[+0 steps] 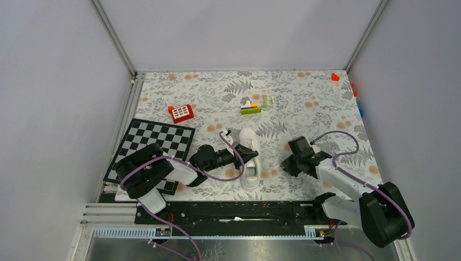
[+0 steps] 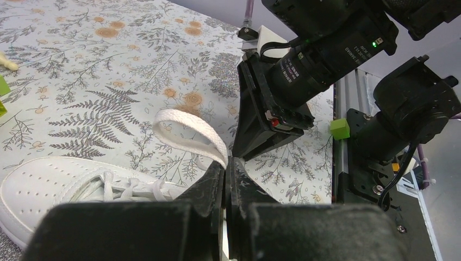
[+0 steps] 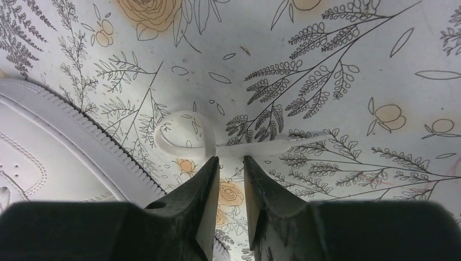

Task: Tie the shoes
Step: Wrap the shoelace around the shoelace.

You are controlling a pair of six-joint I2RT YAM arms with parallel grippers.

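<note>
Laces are what both hands attend to. One white sneaker (image 1: 250,176) lies on the floral tabletop (image 1: 304,109) just ahead of the arm bases, roughly midway between them, toe pointing away from the robot.

The left hand (image 2: 225,163) is clamped shut on a lace loop (image 2: 215,144). Its fingers pinch the base of the loop so that it stands up off the tabletop beside the shoe's lacing. Holding it raised probably makes a bow ear for the other lace to wrap around.

The right hand (image 3: 231,160) sits low at the sneaker's right side, its fingers parted by a narrow gap and holding nothing. The second lace (image 3: 266,147) lies flat just beyond its tips, curled into a ring beside the sole with a tail running off to the right. The tips line up with the place where ring and tail cross, which I judge a sensible spot to pick up a ready-made loop.

Counted: one sneaker, two laces each curled into one loop, two hands. Off to the sides sit one chessboard mat (image 1: 157,138), one red grid piece (image 1: 181,112), one small cluster of coloured blocks (image 1: 251,107) and one red block (image 1: 335,77) at the far corner, none touching the shoe.
</note>
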